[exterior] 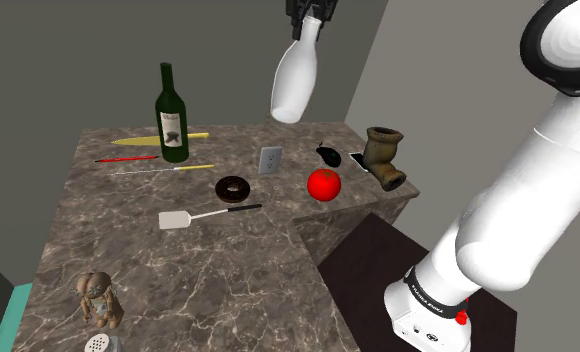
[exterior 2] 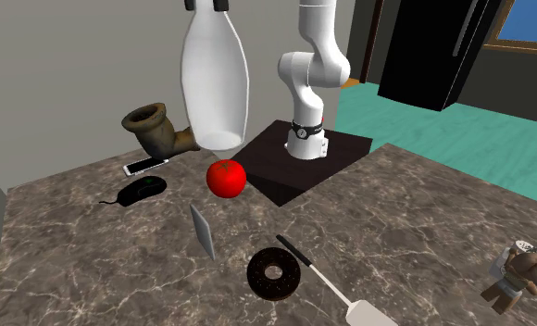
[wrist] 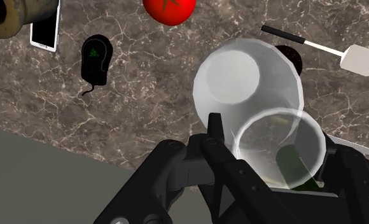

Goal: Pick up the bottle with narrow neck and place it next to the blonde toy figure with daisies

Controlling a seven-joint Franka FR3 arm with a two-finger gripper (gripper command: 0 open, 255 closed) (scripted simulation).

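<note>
1. The white arm rises from its stand and reaches high over the worktop [exterior: 228,270], with the black gripper [exterior: 311,18] pointing down.
2. The gripper pinches the bottle [exterior: 296,75] by its narrow neck, holding it in the air well above the worktop.
3. The bottle's long axis is near upright, neck up and broad base down, leaning slightly in the shoulder view.
4. The bottle is smooth and white, and looks glassy from the wrist view. The worktop is dark veined marble. The toy figure [exterior: 100,298] stands well apart from the bottle.

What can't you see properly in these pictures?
Toy: second exterior view, daisies too small to make out.
Doughnut: wrist view, mostly hidden behind the white bottle.
Green bottle: shoulder view, label too small to read.
Pincer: shoulder view, top edge cuts it off.
</note>
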